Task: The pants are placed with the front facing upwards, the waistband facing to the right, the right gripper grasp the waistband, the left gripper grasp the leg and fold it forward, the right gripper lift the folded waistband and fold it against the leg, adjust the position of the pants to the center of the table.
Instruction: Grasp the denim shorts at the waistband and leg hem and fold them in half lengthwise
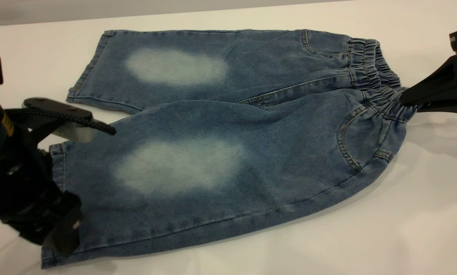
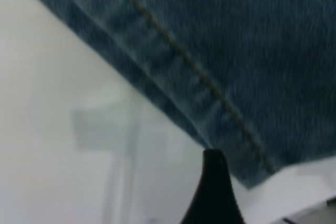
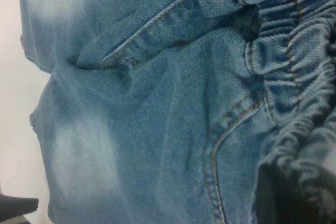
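a: exterior view: the pants (image 1: 228,145) lie flat, front up, on the white desk (image 1: 404,229), legs toward the left arm, the waistband (image 1: 381,84) toward the right.

b: and the right gripper (image 1: 406,100)?

a: its fingers are clenched on the gathered waistband toward its nearer end; the elastic bunches up there. i'd say that pins the top so the fold can hinge cleanly.

b: the left gripper (image 1: 66,179)?

a: it sits at the hem of the nearer leg, fingers spread, one above the cloth and one at the hem's lower corner. it grips nothing yet. its wrist view shows only a fingertip (image 2: 212,192) beside the stitched hem.

b: so the leg grasp comes next?

a: likely, before folding forward.
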Controlling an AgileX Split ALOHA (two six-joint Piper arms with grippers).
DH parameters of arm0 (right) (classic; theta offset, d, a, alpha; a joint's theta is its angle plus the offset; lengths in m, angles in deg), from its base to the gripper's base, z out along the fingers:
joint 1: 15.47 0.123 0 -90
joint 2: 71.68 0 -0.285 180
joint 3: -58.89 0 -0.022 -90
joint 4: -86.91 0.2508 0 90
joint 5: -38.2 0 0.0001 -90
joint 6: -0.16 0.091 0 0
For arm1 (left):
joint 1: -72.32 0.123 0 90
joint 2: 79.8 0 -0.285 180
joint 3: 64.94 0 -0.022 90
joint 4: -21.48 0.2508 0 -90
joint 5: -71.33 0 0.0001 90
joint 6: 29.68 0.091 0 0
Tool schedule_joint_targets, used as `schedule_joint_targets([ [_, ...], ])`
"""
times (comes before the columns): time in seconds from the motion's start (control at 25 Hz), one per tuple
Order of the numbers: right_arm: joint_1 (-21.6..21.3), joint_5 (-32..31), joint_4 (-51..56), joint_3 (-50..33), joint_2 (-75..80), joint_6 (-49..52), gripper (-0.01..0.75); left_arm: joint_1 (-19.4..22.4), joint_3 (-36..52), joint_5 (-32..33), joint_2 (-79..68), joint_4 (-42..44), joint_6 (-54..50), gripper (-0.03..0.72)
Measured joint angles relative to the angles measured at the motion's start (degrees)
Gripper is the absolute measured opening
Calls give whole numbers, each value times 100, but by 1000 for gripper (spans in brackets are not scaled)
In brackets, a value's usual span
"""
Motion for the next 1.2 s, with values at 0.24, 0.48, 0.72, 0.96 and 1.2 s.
schedule_joint_targets([
  [0.24,0,0,0,0,0,0,31,0,0,-183,-325,-10,-5,494],
  [0.48,0,0,0,0,0,0,31,0,0,-344,-641,-24,-5,494],
  [0.72,0,0,0,0,0,-6,31,0,0,-393,-641,-180,-5,483],
  [0.96,0,0,0,0,0,-27,31,0,0,-387,-641,-180,-6,351],
  [1.2,0,-5,0,0,0,-27,31,0,0,-383,-641,-180,-11,138],
])
